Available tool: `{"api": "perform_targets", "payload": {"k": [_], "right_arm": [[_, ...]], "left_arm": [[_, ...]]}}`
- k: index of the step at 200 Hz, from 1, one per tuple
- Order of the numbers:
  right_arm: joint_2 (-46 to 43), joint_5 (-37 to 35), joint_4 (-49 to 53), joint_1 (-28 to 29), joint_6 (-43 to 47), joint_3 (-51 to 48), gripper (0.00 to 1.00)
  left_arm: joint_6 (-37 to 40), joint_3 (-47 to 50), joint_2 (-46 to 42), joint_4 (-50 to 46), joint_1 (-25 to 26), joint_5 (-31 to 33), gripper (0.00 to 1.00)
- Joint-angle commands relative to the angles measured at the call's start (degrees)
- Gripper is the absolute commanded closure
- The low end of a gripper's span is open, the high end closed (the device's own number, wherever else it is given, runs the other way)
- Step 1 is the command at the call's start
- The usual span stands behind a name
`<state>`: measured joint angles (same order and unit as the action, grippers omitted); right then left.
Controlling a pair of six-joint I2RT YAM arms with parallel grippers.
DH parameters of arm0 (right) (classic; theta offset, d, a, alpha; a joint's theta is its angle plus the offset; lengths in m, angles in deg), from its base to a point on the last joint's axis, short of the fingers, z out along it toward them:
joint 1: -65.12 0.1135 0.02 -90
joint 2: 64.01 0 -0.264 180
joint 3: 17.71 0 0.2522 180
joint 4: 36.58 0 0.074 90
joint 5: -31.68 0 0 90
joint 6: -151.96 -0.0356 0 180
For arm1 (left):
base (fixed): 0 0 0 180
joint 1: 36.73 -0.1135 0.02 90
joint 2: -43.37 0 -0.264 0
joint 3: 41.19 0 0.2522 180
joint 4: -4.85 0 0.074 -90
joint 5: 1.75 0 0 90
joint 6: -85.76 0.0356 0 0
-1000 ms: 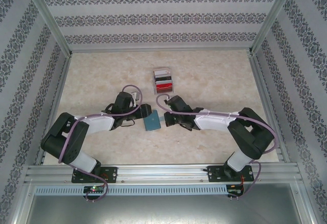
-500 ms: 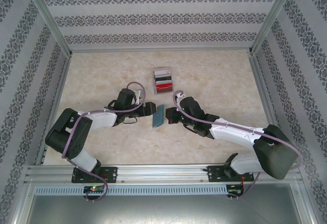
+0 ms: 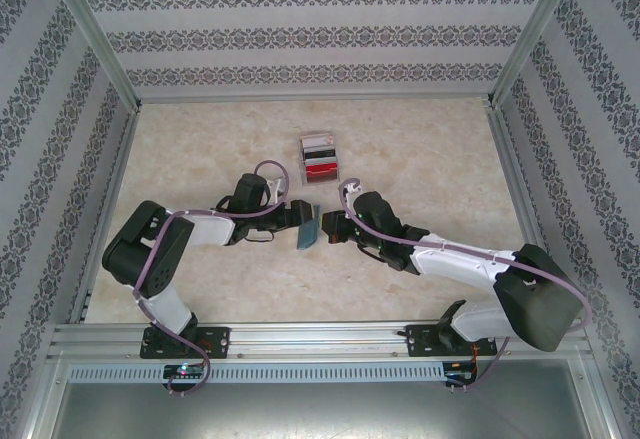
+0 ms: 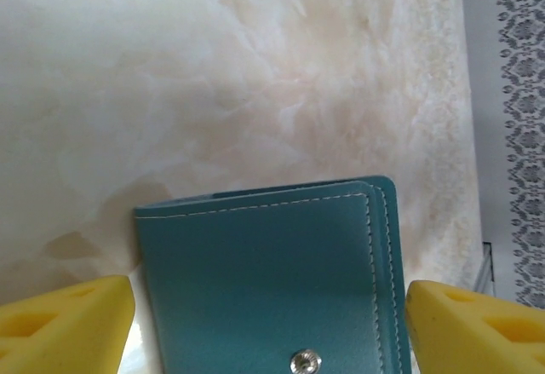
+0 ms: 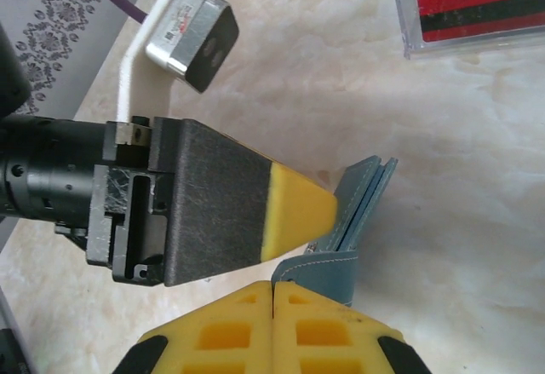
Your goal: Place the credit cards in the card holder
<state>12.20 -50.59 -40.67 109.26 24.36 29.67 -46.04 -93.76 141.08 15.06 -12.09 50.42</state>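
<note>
A: Largest item first?

B: Table [image 3: 200, 149], pale marble pattern. Card holder [image 3: 308, 225] taken as reference: near mid-table, raised on edge, tilted, closed.

A: Arms?

B: Left arm [image 3: 190, 234] reaching in from the left of the card holder. Right arm [image 3: 450, 254] reaching in from the right. Both ending at the card holder.

A: Left tool?

B: Left tool [image 3: 292, 214] just left of the card holder in the overhead view. Spread wide. In the left wrist view, one yellow pad [image 4: 64, 327] just off each side edge of the teal cover. Contact not determinable there. In the right wrist view, one pad tip close against the card holder's leaves.

A: Right tool?

B: Right tool [image 5: 272, 302] just right of the card holder. Fully closed, yellow pads pressed together, pinching a corner of the card holder.

A: Anything else on the table?

B: Clear stand [image 3: 320, 157], beyond the card holder toward the far wall, well apart from it.

A: Location of the credit cards?

B: Credit cards [image 3: 322, 169] seated in the clear stand. Red and dark colours in the slots nearest the card holder, a pale card [image 3: 317, 143] in the farthest slot.

A: Smallest item?

B: Snap button [image 4: 306, 359], round and metallic, on the card holder's cover between the left tool's pads.
</note>
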Motion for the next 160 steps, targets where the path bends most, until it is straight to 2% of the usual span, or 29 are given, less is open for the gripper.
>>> {"api": "perform_targets", "payload": {"k": [1,76,87,111,160], "right_arm": [[-1.1,1.1,-2.6,0.6,0.5,0.6,1.00],[-3.5,-0.4,-2.8,0.8,1.1,-1.6,1.00],[-4.0,-0.7,-2.2,0.6,1.1,-1.7,1.00],[-5.0,-1.3,-1.0,0.4,1.5,-2.3,1.00],[-5.7,-2.7,0.3,-0.6,2.2,-4.4,1.00]], "left_arm": [[-2.0,0.7,0.9,4.7,0.1,-2.8,0.17],[-1.6,0.7,0.8,4.2,0.1,-2.6,0.21],[-0.9,0.5,0.4,3.5,0.1,-2.2,0.24],[0.8,0.4,-0.5,1.1,0.1,-0.1,0.39],[2.9,0.6,-2.7,-1.8,0.1,2.7,0.47]]}}
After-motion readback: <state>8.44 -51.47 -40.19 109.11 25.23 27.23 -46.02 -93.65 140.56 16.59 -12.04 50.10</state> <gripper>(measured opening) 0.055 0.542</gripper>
